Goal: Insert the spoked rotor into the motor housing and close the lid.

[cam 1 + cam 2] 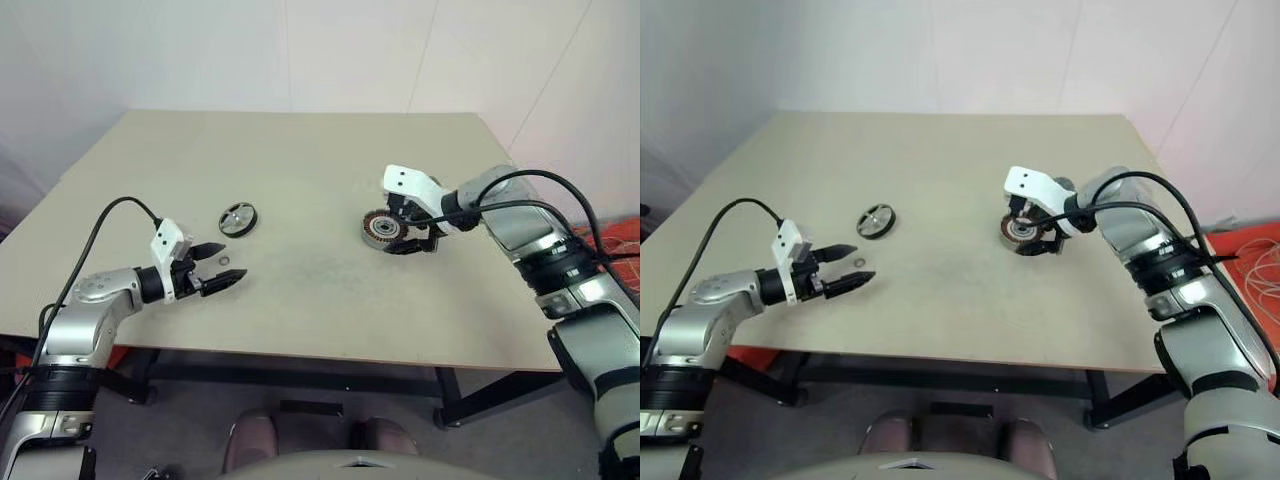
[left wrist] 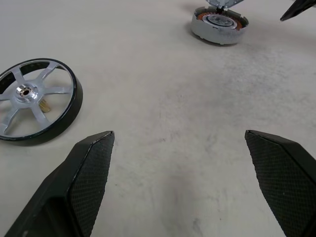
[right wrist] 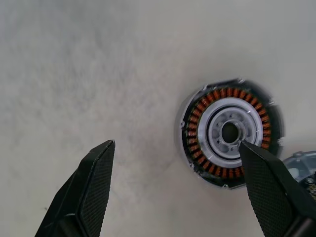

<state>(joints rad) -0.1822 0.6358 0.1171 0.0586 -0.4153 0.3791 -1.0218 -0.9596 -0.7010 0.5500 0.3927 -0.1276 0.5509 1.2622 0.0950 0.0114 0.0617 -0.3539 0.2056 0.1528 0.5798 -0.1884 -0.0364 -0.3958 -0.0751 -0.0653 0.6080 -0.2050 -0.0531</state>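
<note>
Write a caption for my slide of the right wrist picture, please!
Open right gripper hovering over the motor housing with its ring of copper coils, on the table.

beige table (image 1: 300, 300), white walls (image 1: 250, 50), grey floor (image 1: 180, 420), even light.

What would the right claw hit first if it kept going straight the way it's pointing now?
Most likely the housing. The right claw is open and angled down over it, one finger already across its rim in the wrist view. The other finger would probably land on bare table.
</note>
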